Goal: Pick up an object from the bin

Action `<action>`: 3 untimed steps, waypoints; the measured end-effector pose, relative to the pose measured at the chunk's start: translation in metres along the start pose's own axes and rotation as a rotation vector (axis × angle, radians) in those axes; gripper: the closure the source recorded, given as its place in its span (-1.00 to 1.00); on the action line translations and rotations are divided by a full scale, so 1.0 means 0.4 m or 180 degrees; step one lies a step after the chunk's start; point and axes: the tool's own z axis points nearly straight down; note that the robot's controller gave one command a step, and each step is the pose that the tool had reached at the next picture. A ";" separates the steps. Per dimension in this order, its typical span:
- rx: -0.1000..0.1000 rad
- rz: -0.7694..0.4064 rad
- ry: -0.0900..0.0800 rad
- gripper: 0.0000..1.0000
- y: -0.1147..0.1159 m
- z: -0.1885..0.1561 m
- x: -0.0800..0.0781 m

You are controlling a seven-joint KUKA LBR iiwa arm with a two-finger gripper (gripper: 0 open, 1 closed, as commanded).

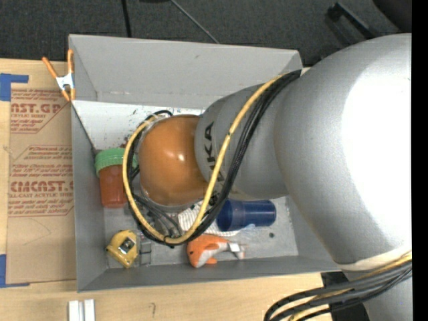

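In the camera view the arm's orange cover (pixel 170 159) hangs over the middle of the bin (pixel 84 199) — a blue tube (pixel 249 214) and a green-capped jar (pixel 110 176) lie just beside it. Whether the gripper is open or shut cannot be told. Best to go down slow and straight.

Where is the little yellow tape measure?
In the camera view, the small yellow tape measure sits in the grey metal bin's lower-left corner, below the green-capped orange bottle.

Bottle (pixel 112 182) left, tape measure (pixel 123 248) before it, cylinder (pixel 249 215) right
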 end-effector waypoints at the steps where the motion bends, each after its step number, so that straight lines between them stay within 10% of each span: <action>1: 0.0012 0.0099 0.0041 -1.00 -0.016 -0.083 0.006; 2: -0.0007 0.0006 -0.0041 -1.00 -0.007 -0.099 -0.009; 3: 0.0006 -0.0234 0.0003 -1.00 0.042 0.070 -0.006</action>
